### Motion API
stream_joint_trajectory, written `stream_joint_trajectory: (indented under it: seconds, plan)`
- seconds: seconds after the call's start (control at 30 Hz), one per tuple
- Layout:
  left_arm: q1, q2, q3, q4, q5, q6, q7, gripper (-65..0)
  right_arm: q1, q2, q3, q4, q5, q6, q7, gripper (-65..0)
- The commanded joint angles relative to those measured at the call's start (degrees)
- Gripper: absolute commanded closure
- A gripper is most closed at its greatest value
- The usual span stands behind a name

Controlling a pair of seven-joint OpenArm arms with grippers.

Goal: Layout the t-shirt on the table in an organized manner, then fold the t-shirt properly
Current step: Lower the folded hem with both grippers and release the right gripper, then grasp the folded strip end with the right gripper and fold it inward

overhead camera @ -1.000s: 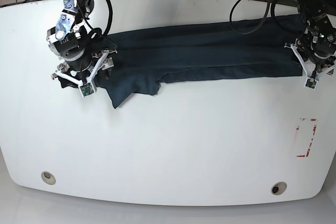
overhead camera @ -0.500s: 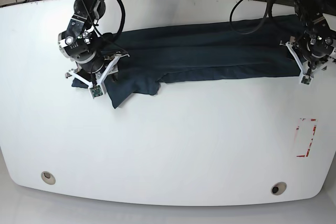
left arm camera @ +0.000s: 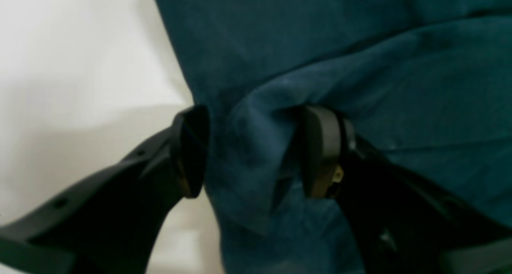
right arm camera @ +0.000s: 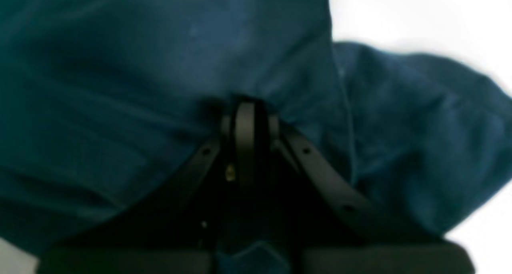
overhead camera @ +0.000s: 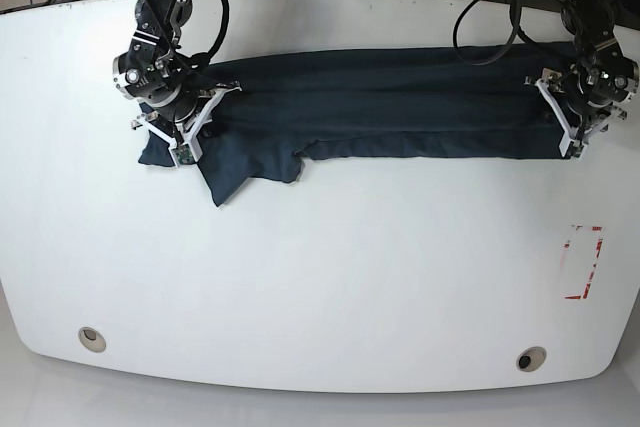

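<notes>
The dark navy t-shirt (overhead camera: 400, 102) lies stretched in a long band across the far half of the white table (overhead camera: 320, 277). At its left end in the base view, my right gripper (overhead camera: 172, 132) is shut on the t-shirt. In the right wrist view, the right gripper (right arm camera: 245, 106) has its fingers pressed together, pinching the t-shirt (right arm camera: 120, 66). My left gripper (overhead camera: 578, 117) is down on the shirt's other end. In the left wrist view, the left gripper (left arm camera: 254, 150) is open, with a raised fold of the t-shirt (left arm camera: 360, 66) between its fingers (left arm camera: 190, 150).
A red-outlined rectangle (overhead camera: 583, 262) marks the table near the right edge. Two round grommet holes (overhead camera: 92, 338) (overhead camera: 531, 358) sit near the front edge. Black cables (overhead camera: 480, 17) trail from both arms over the back of the table.
My right gripper moved back and right onto the shirt's left end and closed on it. My left arm shifted back and left over the right end, jaws unchanged.
</notes>
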Motion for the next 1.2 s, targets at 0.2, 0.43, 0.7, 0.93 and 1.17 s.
stream_joint_trajectory:
  seconds: [0.2, 0.43, 0.7, 0.93, 1.17]
  plan:
    - [-5.3, 0.3, 6.0, -4.3, 1.1, -0.5, 1.6, -33.9, 2.9, 2.8, 2.1, -3.3, 0.5, 0.0, 2.0, -4.1]
    - [-7.9, 0.0, 6.1, -4.1, 1.2, -0.5, 3.3, -33.9, 4.8, 2.8, 3.1, 2.0, 0.0, 0.0, 0.2, -7.1]
    - [-8.7, -2.5, 5.9, -4.4, 1.2, -0.5, 3.3, -33.9, 7.3, 2.8, 3.3, 6.0, -0.2, 0.0, -3.0, -30.0]
    - [-8.7, -2.7, 5.2, -1.9, 1.1, -0.5, 5.3, -33.9, 9.9, 2.6, 3.3, 7.3, -0.1, 0.0, -3.2, -31.2]
    - [-8.7, -2.7, 3.6, 1.3, 0.9, -0.5, 6.7, -33.9, 15.7, 2.5, 3.3, -1.4, 0.0, 0.0, -3.2, -31.4]
